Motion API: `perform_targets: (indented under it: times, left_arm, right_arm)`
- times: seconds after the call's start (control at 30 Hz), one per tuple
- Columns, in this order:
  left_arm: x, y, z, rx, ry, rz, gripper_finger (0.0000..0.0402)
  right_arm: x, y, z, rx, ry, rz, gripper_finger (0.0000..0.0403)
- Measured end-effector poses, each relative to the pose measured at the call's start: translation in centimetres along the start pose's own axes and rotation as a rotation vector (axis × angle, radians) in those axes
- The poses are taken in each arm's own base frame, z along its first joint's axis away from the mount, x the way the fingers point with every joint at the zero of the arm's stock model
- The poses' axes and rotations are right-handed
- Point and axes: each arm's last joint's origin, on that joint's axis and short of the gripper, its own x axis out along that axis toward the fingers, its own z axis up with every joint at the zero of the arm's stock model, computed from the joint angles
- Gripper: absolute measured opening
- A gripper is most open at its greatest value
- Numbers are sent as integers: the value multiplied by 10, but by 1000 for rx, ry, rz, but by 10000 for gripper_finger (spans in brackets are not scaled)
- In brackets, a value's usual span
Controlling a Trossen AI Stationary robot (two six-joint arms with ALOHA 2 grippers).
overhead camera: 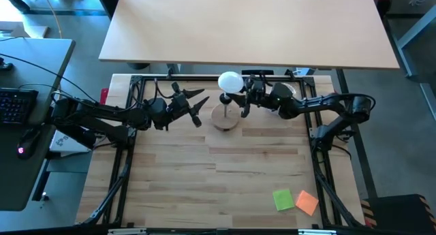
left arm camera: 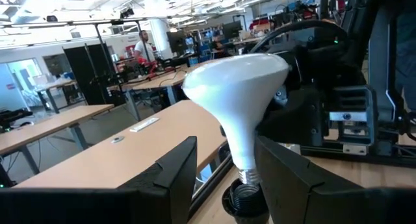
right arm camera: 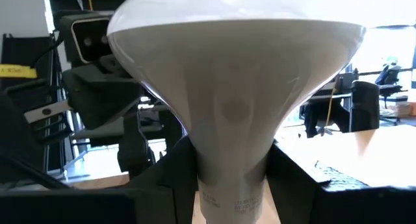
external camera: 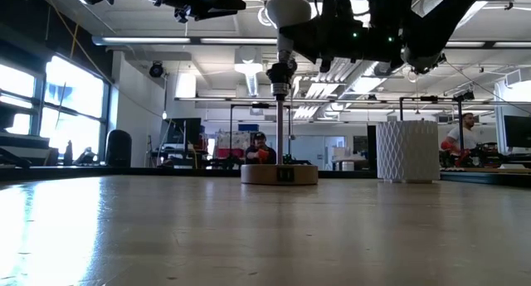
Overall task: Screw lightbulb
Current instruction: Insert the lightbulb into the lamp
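Matte white flared lightbulb (external camera: 285,25) upright, long axis vertical, screw end at 6 o'clock over black socket (left arm camera: 244,199); right claw (right arm camera: 227,185) pinches its neck; left claw (overhead camera: 199,107) open, empty.

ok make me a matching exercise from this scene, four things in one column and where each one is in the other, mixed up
Things:
1. lightbulb
2. left claw
3. sticky notes
4. wooden lamp base

Places or states:
A. near corner of the table on the right arm's side
B. open, apart from the bulb, on the left side of the lamp
C. gripped at the neck by the right claw, screw end at the black socket
D. flat on the table under the bulb, toward the far edge

Pairs: 1-C, 2-B, 3-A, 4-D
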Motion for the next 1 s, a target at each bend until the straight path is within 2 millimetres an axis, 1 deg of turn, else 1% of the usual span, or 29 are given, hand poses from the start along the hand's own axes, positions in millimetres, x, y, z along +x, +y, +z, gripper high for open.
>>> perform_targets:
  times: [0.27,0.7,1.0]
  left_arm:
    - [0,0,0,1,0,0,149]
    - [0,0,0,3,1,0,149]
    - [0,0,0,3,1,0,149]
  right_arm:
    - [5,-2,-11,20,33,-8,146]
    - [5,-4,-13,-41,66,-16,147]
    - [6,-5,-18,-38,87,-19,147]
